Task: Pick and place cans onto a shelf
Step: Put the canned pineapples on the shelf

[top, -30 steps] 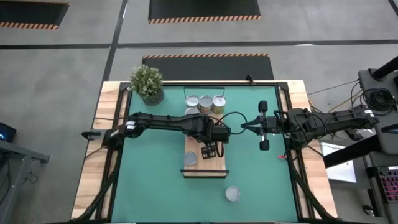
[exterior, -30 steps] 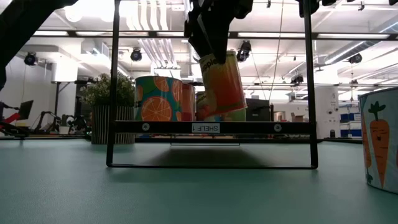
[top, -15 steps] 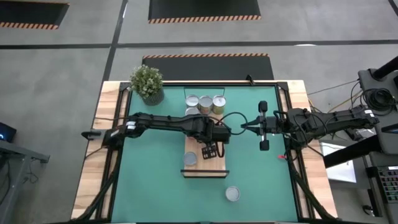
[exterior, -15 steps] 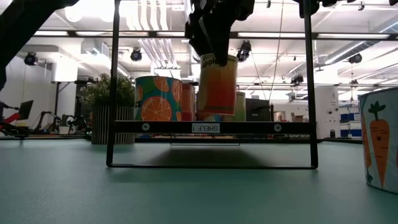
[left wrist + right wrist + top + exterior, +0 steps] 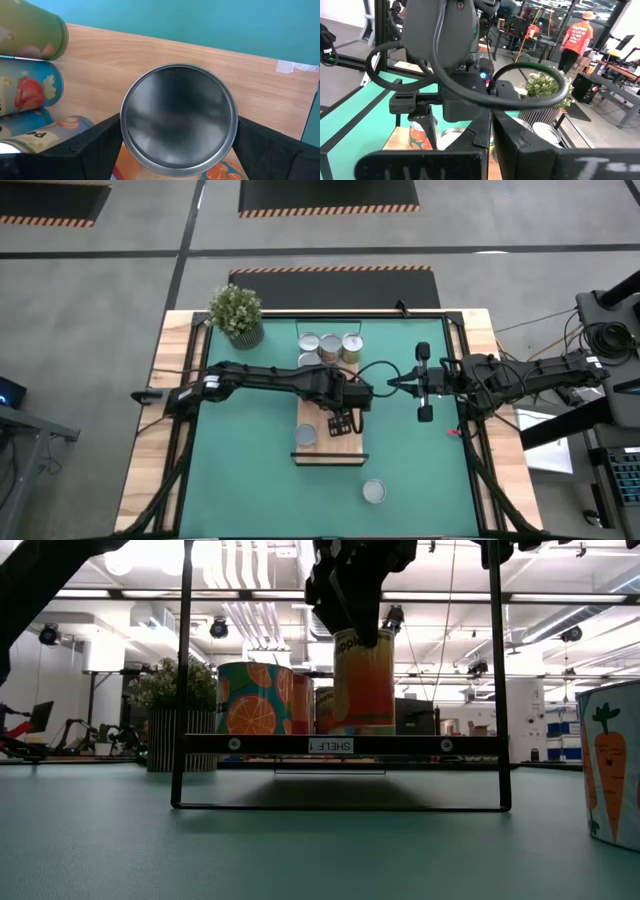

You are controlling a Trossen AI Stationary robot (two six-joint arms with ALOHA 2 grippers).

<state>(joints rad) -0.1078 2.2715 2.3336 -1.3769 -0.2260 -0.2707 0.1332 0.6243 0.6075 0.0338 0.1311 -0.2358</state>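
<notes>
Left gripper (image 5: pixel 340 423), jaws pinching an orange can (image 5: pixel 363 680), is standing it upright on the shelf (image 5: pixel 350 444); bare wood is lying beside it.

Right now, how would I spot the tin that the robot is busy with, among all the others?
Find the wooden shelf in the middle of the green mat. Above it the left claw grips one tin with an orange label, standing upright on the plank. It is the only tin with dark fingers on both sides.

A potted plant (image 5: pixel 237 314) stands at the far left corner of the green mat (image 5: pixel 240 460). In the room beyond, a person (image 5: pixel 577 42) in an orange shirt stands among desks.
</notes>
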